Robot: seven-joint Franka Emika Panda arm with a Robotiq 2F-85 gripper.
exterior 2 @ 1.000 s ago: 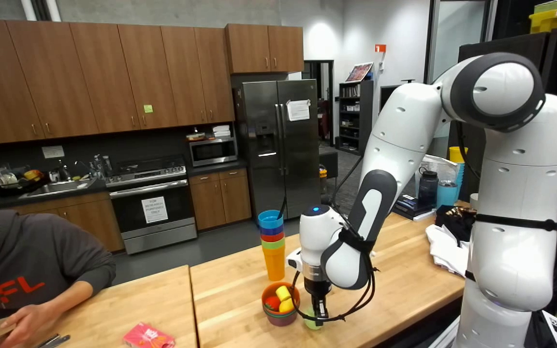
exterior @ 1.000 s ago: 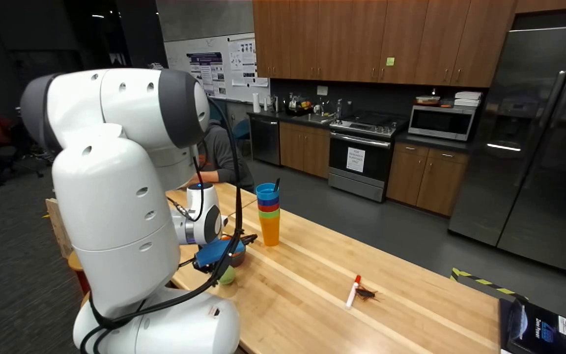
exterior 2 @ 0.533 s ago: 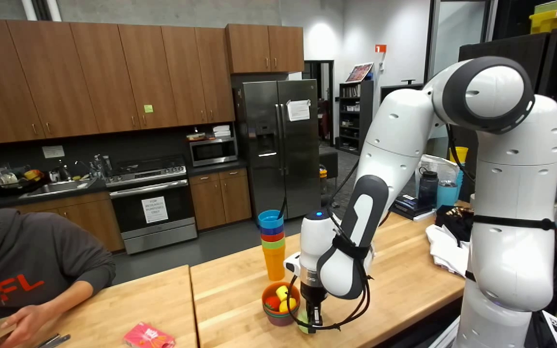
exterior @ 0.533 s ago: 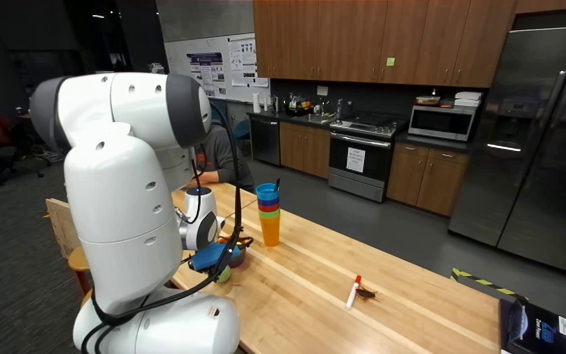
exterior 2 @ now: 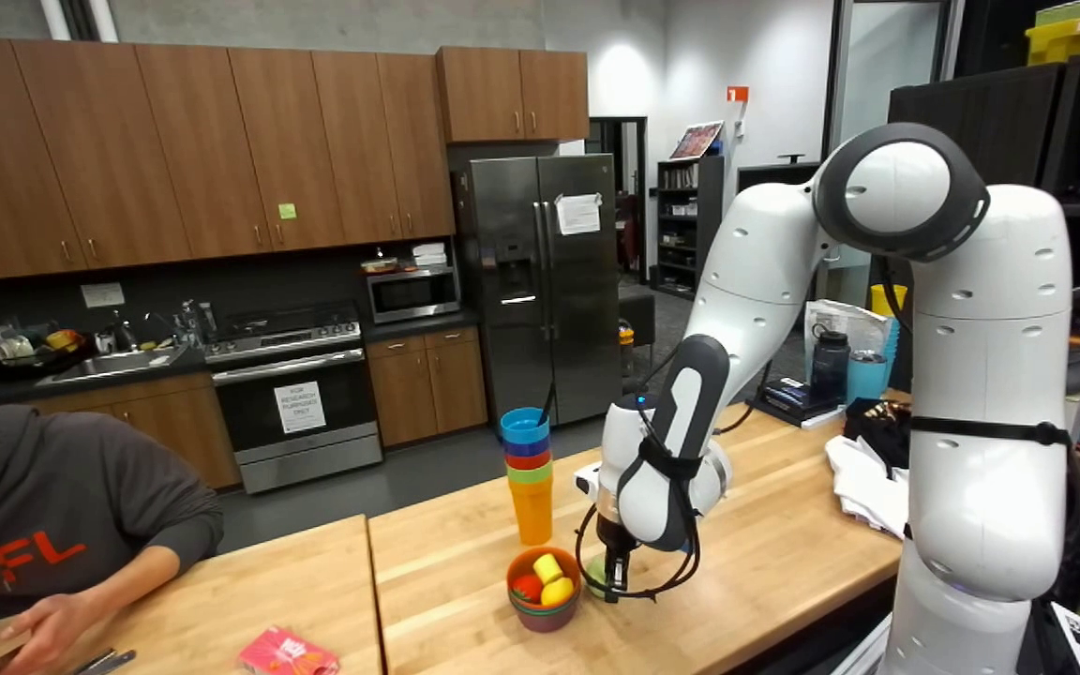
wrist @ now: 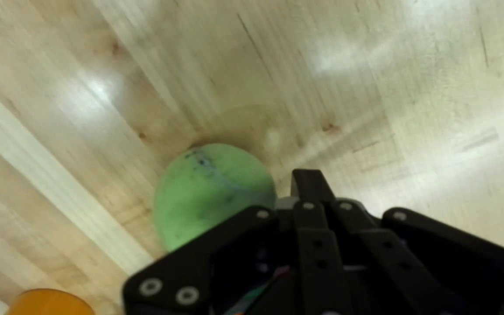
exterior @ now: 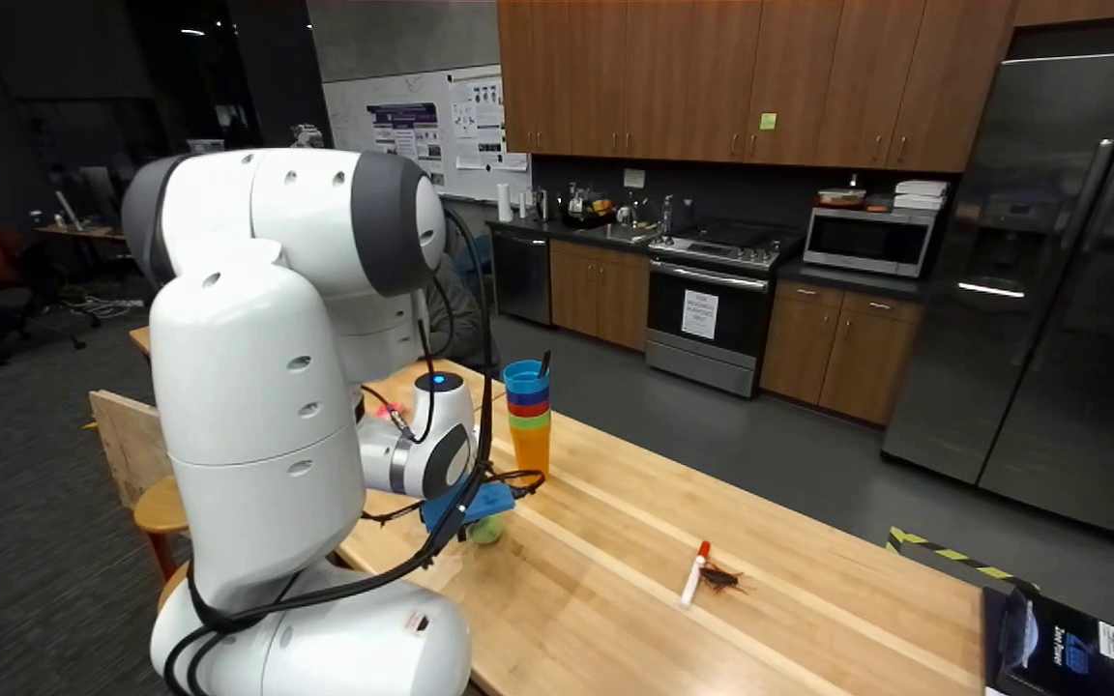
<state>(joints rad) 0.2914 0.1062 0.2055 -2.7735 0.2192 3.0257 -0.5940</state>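
Observation:
My black gripper (wrist: 306, 186) is shut in the wrist view, its fingertips together with nothing between them. A green ball (wrist: 210, 197) lies on the table just beside the left finger, partly covered by it; whether they touch I cannot tell. In both exterior views the ball (exterior: 485, 532) (exterior 2: 595, 572) sits right at the lowered gripper (exterior 2: 614, 592). Close by stands a stack of bowls (exterior 2: 543, 616) holding a strawberry (exterior 2: 528, 589) and yellow pieces (exterior 2: 556, 592). The arm hides these bowls in an exterior view, where a blue part (exterior: 484, 501) also covers the fingers.
Stacked coloured cups (exterior: 531, 445) (exterior 2: 531, 506) rise behind the bowls. A red-capped marker (exterior: 694, 578) and a dark insect-like item (exterior: 721, 577) lie farther along the wooden table (exterior: 615, 599). A person (exterior 2: 71, 525) sits beside a pink packet (exterior 2: 289, 652). White cloth (exterior 2: 863, 483) lies near the arm's base.
The shut gripper shifted toward the table's kitchen side. The green ball has shifted the same way, staying beside the fingers. Bowls and cups have stayed put.

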